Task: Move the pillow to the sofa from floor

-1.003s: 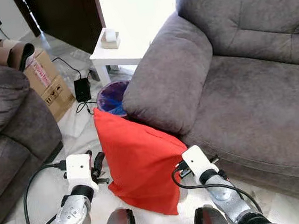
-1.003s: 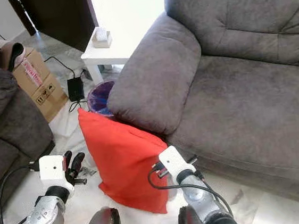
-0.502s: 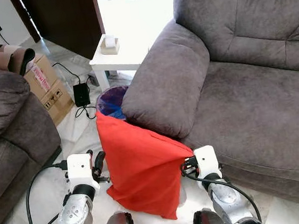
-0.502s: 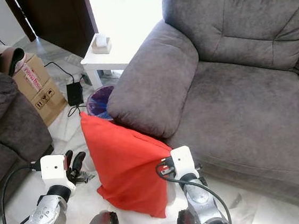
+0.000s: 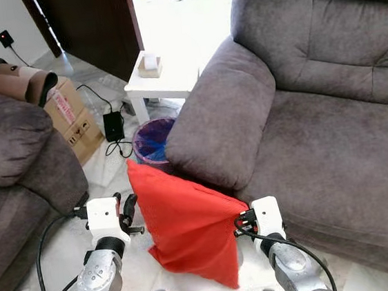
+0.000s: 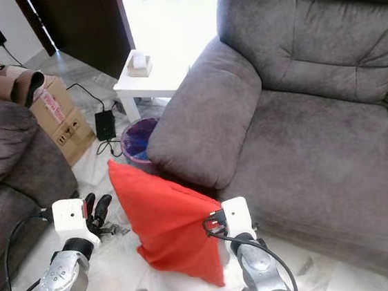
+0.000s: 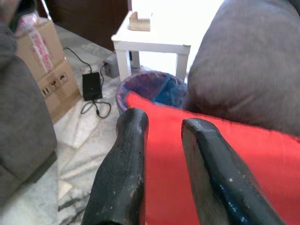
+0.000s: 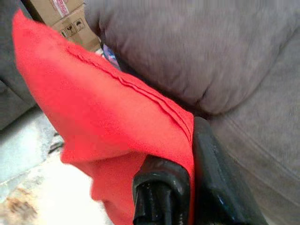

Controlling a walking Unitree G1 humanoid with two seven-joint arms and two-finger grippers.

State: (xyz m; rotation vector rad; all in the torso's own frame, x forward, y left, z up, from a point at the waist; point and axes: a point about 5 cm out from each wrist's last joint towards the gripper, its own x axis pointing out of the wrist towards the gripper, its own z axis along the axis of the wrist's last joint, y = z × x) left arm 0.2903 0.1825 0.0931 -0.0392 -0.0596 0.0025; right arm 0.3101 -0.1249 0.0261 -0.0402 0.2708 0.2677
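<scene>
Now that the right hand [image 8: 187, 164], clenched on the red pillow's [image 5: 188, 222] corner, has raised that corner a little, the sofa [image 5: 340, 151] seat is next, while the left hand [image 7: 161, 159] hovers released beside it.

— Red pillow [image 5: 188, 226], plain cloth, slack and creased, standing on edge, tilted, one corner up.
— Where?
— Low before the grey sofa [image 5: 332, 138], leaning at its arm, one corner pinched between black fingers [image 8: 161, 194]; whether on the floor [image 5: 135, 280], unclear.
</scene>
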